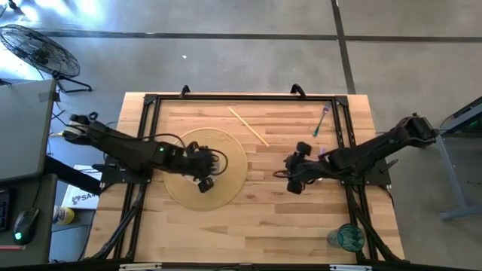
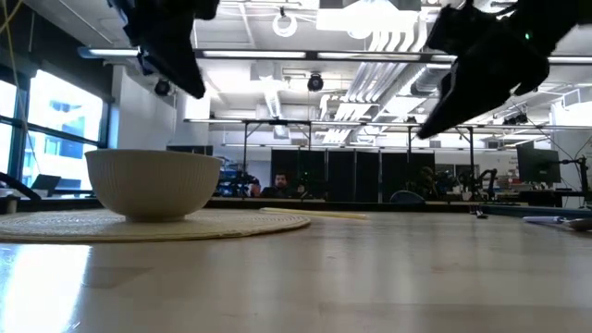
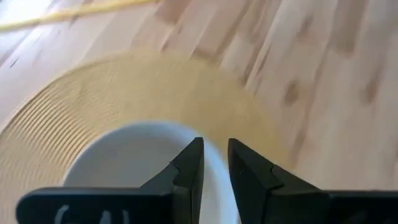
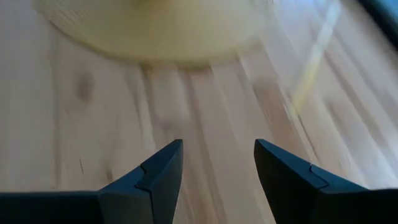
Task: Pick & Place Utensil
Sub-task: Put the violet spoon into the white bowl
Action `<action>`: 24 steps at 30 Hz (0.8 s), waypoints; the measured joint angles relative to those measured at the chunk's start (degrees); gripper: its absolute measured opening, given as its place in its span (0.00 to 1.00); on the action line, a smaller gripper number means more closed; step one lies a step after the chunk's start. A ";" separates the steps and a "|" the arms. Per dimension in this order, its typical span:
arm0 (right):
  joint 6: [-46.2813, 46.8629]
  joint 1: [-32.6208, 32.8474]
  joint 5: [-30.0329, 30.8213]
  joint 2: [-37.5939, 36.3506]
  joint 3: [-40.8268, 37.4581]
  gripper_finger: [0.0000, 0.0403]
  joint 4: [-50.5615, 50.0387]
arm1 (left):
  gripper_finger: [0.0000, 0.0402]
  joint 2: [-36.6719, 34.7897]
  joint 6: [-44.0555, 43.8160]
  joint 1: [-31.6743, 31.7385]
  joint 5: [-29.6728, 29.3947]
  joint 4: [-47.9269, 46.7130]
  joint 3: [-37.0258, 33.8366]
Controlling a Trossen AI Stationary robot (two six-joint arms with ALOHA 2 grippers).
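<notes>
A white ribbed bowl (image 2: 153,183) stands on a round woven placemat (image 1: 226,150) left of the table's centre. My left gripper (image 3: 215,146) hovers above the bowl's rim (image 3: 124,162), its fingers open by a narrow gap with nothing between them. My right gripper (image 4: 219,149) is open over bare wood right of the mat (image 1: 292,181). A pale yellow chopstick (image 1: 248,126) lies flat beyond the mat. A small green and purple utensil (image 1: 322,120) lies near the far right corner.
A teal glass (image 1: 346,238) stands at the near right corner. A black frame (image 1: 151,105) runs around the table's edges. Bare wood lies between the mat and the right arm. People sit in the room beyond the table (image 2: 277,185).
</notes>
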 joint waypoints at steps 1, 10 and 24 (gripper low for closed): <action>3.41 -0.18 -0.52 0.01 2.42 0.48 -6.79 | 0.17 -1.14 0.16 -0.18 -0.36 3.30 -2.08; 33.63 -0.43 -3.78 -0.01 10.26 0.48 -42.01 | 0.17 -3.56 9.94 -0.28 -5.75 19.98 -8.57; 54.77 -2.65 -3.01 -0.21 2.98 0.48 -49.08 | 0.17 -7.98 22.62 -0.24 -3.22 44.43 -21.65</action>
